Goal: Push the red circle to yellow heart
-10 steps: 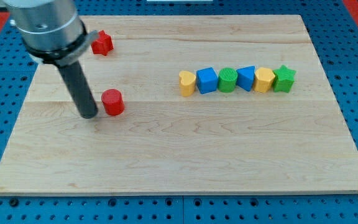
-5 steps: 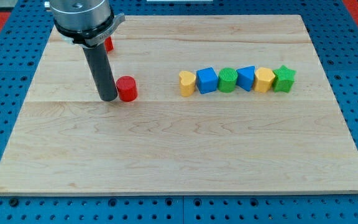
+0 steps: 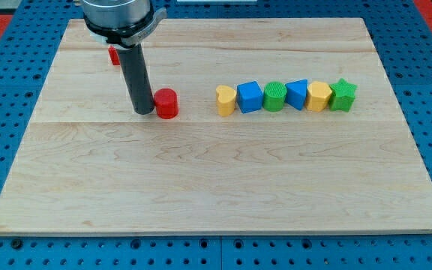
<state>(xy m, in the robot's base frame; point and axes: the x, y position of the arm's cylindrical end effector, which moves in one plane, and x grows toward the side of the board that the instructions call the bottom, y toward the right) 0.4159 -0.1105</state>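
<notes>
The red circle [image 3: 166, 103] lies on the wooden board, left of the middle. My tip [image 3: 145, 111] touches its left side. The yellow heart [image 3: 225, 100] lies to the right of the red circle, with a gap of bare board between them. It is the left end of a row of blocks.
The row runs rightward from the heart: a blue block [image 3: 250, 97], a green circle [image 3: 274, 96], a blue block [image 3: 297, 94], a yellow block [image 3: 319, 96], a green star [image 3: 343, 94]. A red block [image 3: 113, 55] at the top left is mostly hidden behind the rod.
My tip has moved right and a little toward the view's top, pushing the red circle closer to the yellow heart. The red block at the top left is now mostly hidden by the rod.
</notes>
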